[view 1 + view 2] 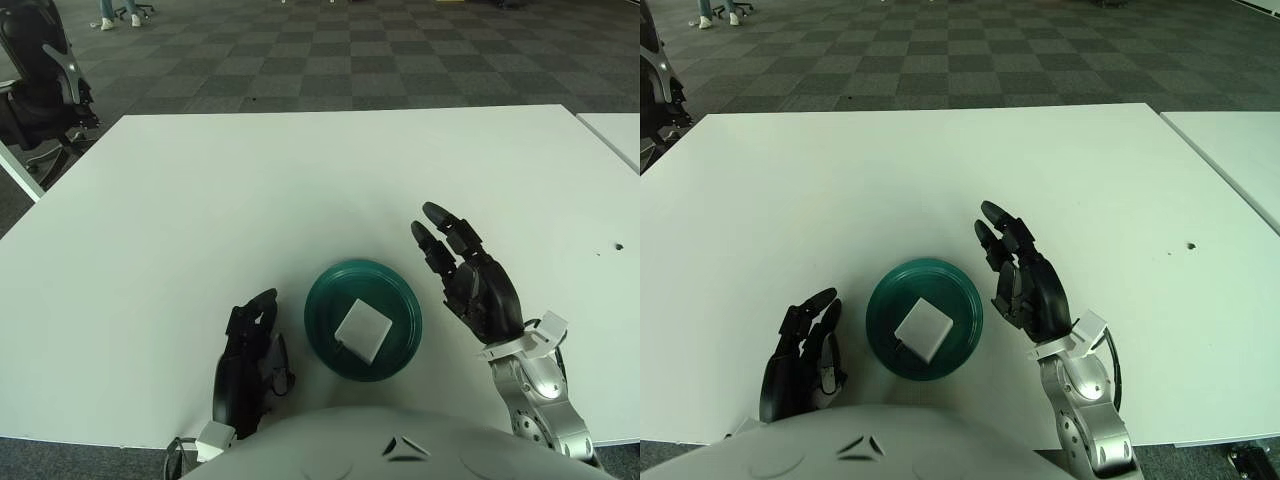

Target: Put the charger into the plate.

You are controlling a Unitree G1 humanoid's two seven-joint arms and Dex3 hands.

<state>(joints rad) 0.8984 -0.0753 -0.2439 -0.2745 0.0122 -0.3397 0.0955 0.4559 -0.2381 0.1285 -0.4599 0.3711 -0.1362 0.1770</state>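
A white square charger (362,329) lies inside the dark green plate (330,290) near the table's front edge. My right hand (470,278) is raised just right of the plate, fingers stretched out and holding nothing. My left hand (250,350) shows left of the plate near the front edge, fingers relaxed and empty. Neither hand touches the plate or the charger.
The white table (300,190) stretches far behind the plate. A second white table (615,130) stands at the right. A black office chair (40,80) is off the back left corner. A small dark mark (618,246) is on the tabletop at the right.
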